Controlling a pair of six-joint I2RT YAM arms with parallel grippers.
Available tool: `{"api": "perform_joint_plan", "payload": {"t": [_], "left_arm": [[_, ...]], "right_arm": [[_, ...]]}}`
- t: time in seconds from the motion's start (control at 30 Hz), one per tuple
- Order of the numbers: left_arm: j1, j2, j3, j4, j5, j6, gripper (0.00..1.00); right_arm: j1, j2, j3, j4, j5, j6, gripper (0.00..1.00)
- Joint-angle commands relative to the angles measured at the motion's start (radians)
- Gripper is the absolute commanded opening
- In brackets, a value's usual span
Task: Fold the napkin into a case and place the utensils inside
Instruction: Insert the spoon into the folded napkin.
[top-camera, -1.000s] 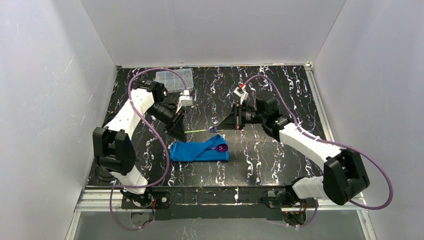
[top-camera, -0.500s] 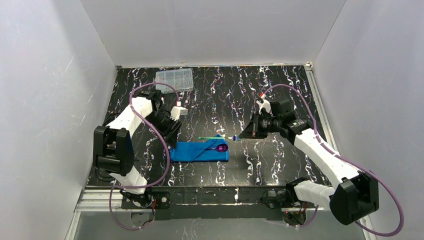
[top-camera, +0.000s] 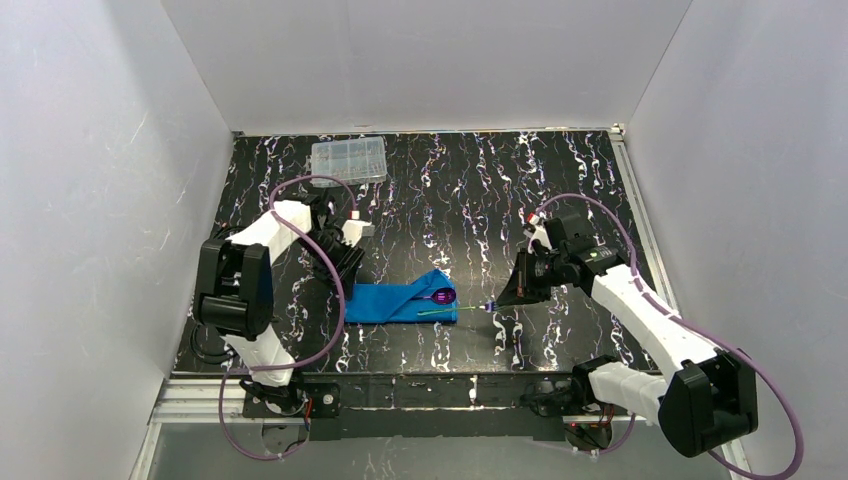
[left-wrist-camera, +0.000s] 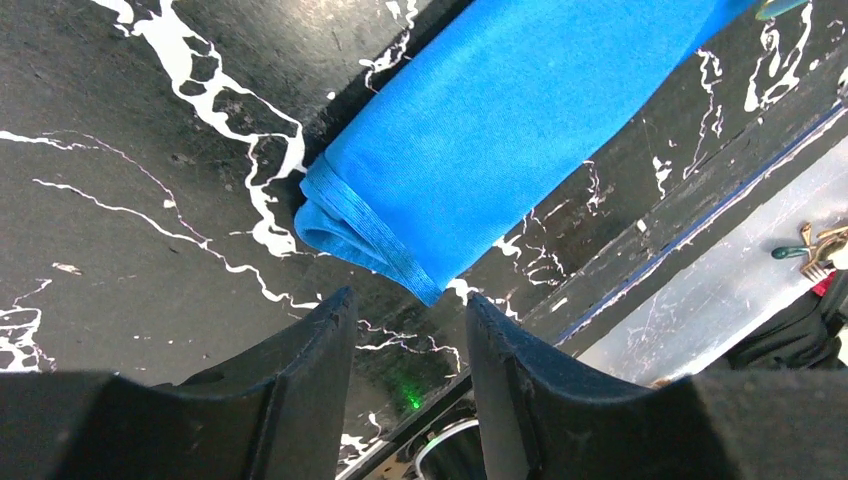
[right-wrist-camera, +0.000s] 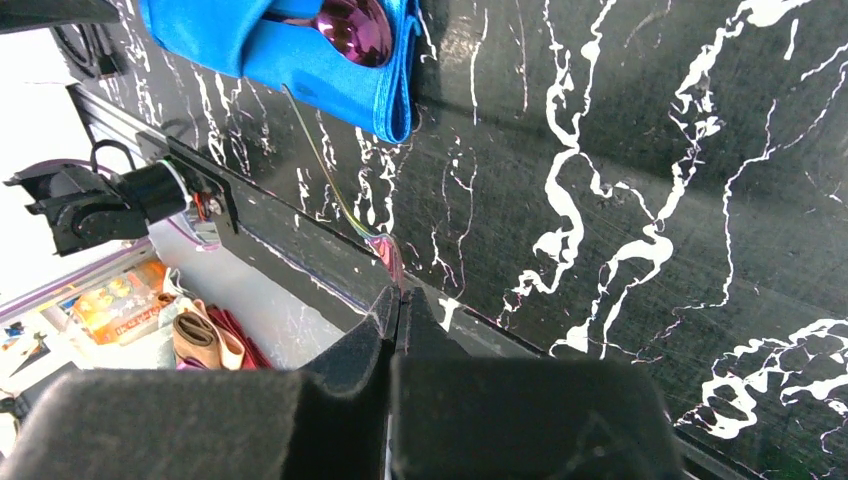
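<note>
We found the case (top-camera: 398, 303), a narrow pouch of folded blue cloth, lying flat on the table (top-camera: 560, 190). A purple spoon (top-camera: 443, 296) sat at the case's right end, its bowl showing on top of the fabric. Just right of the case, the right gripper (top-camera: 491, 306) had its fingers pinched tight on the pink end of a green utensil (top-camera: 450, 311). The thin stem ran from there to the near edge of the case's right end. At the case's left end the left gripper (left-wrist-camera: 408, 305) hung low, its fingers (left-wrist-camera: 305, 380) partly spread with nothing between them. They were close to the case's rolled corner, though we could not tell whether they touched it. A clear box (top-camera: 348, 158) stood well behind the case.
</note>
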Motion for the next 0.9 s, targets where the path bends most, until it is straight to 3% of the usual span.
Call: {"api": "perform_joint_plan", "payload": {"t": [0.0, 0.37, 0.63, 0.87], "left_arm": [[0.0, 0.019, -0.027, 0.031, -0.012, -0.052, 0.43], [-0.001, 0.058, -0.073, 0.092, -0.075, -0.108, 0.41], [-0.001, 0.094, -0.06, 0.093, -0.058, -0.12, 0.24], [-0.002, 0.122, -0.054, 0.09, -0.052, -0.12, 0.17]], "right_arm": [[-0.007, 0.002, -0.028, 0.035, -0.006, 0.0, 0.01], [-0.007, 0.022, -0.108, 0.202, -0.018, 0.113, 0.01], [-0.006, 0.035, -0.146, 0.309, -0.017, 0.19, 0.01], [0.054, 0.067, -0.16, 0.411, 0.022, 0.271, 0.01]]}}
